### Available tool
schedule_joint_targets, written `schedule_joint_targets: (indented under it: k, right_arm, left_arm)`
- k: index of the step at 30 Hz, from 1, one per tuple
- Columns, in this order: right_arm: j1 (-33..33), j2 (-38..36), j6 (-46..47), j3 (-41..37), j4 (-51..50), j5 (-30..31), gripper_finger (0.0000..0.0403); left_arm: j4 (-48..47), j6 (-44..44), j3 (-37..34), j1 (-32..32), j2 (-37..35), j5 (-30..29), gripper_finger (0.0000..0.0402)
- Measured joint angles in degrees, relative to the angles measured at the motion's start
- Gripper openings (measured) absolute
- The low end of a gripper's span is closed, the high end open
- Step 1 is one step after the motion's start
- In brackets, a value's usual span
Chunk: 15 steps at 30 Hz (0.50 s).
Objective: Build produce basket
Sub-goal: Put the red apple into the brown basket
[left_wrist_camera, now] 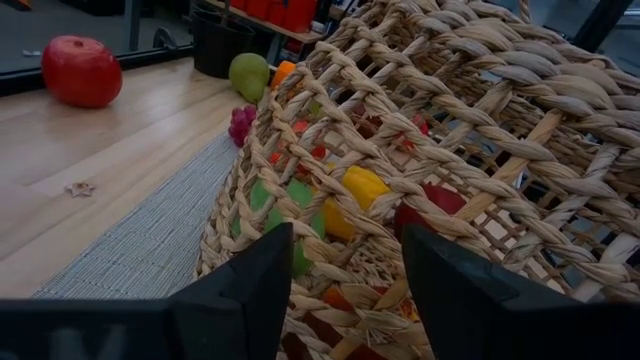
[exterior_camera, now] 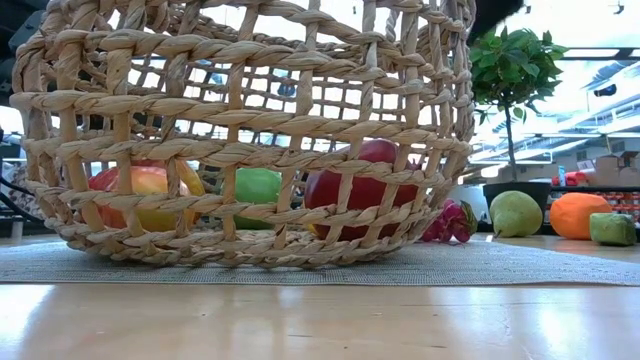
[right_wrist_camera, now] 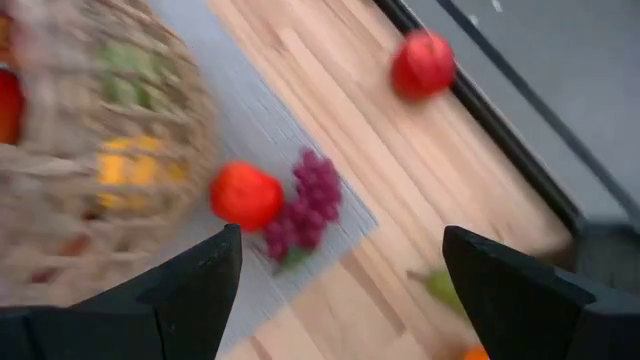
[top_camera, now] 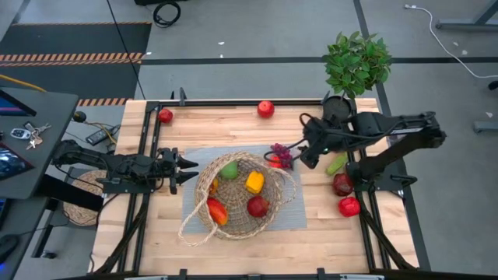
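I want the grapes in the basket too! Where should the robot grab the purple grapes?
Probably around the middle of the purple grapes, coming straight down from above. The bunch lies flat on the grey mat, so its sides are free, but a red fruit touches one side. The open right gripper hovers nearest.

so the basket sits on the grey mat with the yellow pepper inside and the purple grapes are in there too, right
Not quite. The grapes are not in the basket; they lie outside it on the mat, beside the rim on the right arm's side. The high view shows this. The basket does sit on the grey mat with the yellow pepper inside.
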Motion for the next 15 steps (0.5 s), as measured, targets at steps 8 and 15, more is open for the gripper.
schedule_joint_targets:
  k: [8, 15]
  right_arm:
    - [-0.7, -6.6, 4.9, -15.4, 1.1, -2.3, 0.0348]
    - [-0.2, -11.6, 8.3, -20.9, 3.2, -7.0, 0.0348]
  left_arm:
    - [0.0, 0.0, 0.0, 0.0, 0.0, 0.0, 0.0193]
    - [0.0, 0.0, 0.0, 0.0, 0.0, 0.0, 0.0198]
